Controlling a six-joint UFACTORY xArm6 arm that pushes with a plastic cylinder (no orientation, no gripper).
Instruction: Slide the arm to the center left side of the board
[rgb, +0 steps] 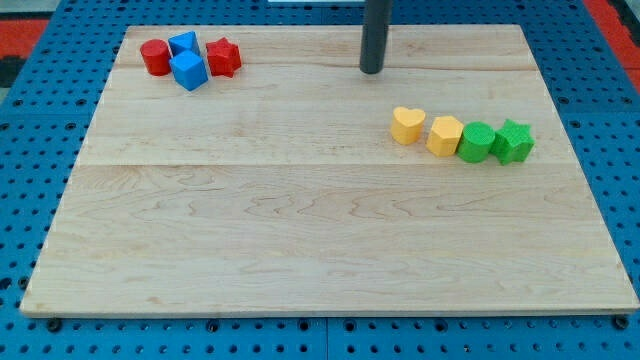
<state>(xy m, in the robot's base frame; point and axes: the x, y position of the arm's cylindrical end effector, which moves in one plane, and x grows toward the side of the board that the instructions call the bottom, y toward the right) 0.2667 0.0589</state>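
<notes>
My tip (371, 71) rests on the wooden board (300, 220) near the view's top, a little right of centre. It touches no block. A red cylinder (154, 57), a blue block (183, 44), a blue cube (189, 70) and a red star-like block (223, 57) cluster at the top left, well left of the tip. A yellow heart (406, 125), a yellow block (445, 135), a green block (476, 142) and a green star-like block (514, 141) form a row at the right, below and right of the tip.
The board lies on a blue perforated table (30, 120). A red-and-white strip (610, 20) runs past the top right corner.
</notes>
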